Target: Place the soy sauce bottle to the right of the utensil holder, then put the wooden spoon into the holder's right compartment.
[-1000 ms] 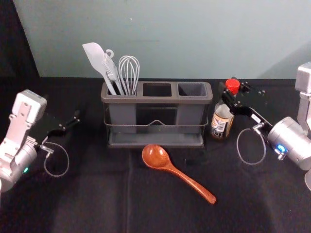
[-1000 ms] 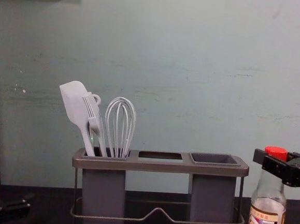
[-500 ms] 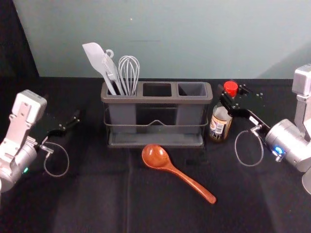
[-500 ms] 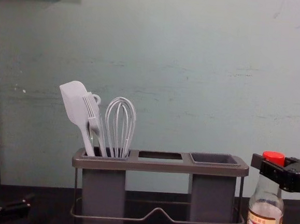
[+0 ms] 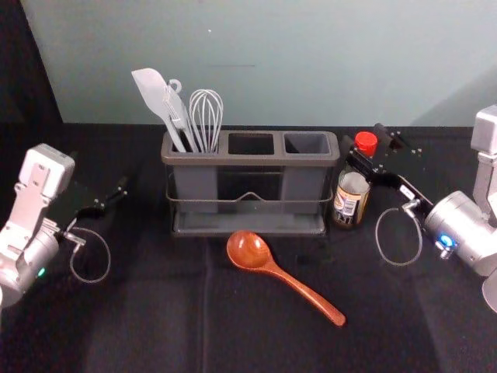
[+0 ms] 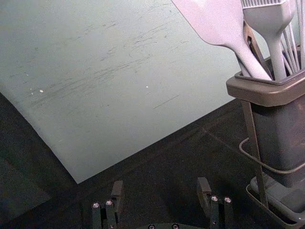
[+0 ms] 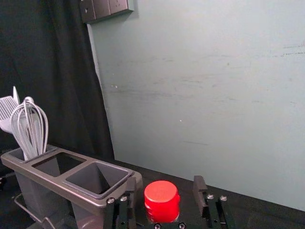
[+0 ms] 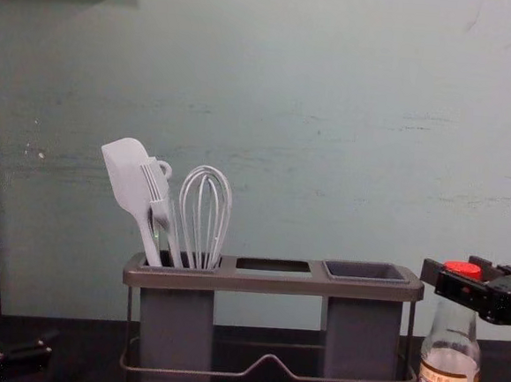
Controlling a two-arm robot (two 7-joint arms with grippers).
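Observation:
My right gripper (image 5: pixel 364 141) is open around the red cap of the soy sauce bottle (image 5: pixel 351 196), which stands upright close to the right end of the grey utensil holder (image 5: pixel 248 160). In the right wrist view the right gripper (image 7: pixel 165 185) has gaps on both sides of the cap (image 7: pixel 161 195). The wooden spoon (image 5: pixel 289 280) lies in front of the holder, bowl toward the back left, handle toward the front right. The holder's right compartment (image 5: pixel 307 144) holds nothing visible. My left gripper (image 5: pixel 102 177) is parked at the left; the left gripper (image 6: pixel 160 187) is open and holds nothing.
A white spatula (image 5: pixel 147 87), a brush and a whisk (image 5: pixel 206 116) stand in the holder's left compartment. The wall (image 5: pixel 311 62) rises behind the black-covered table (image 5: pixel 155 311). Dark cloth (image 7: pixel 43 57) hangs at the left.
The bottle and my right gripper have shifted slightly left, toward the holder. The right gripper's fingers have spread apart from the cap. The left arm, spoon and holder have stayed put.

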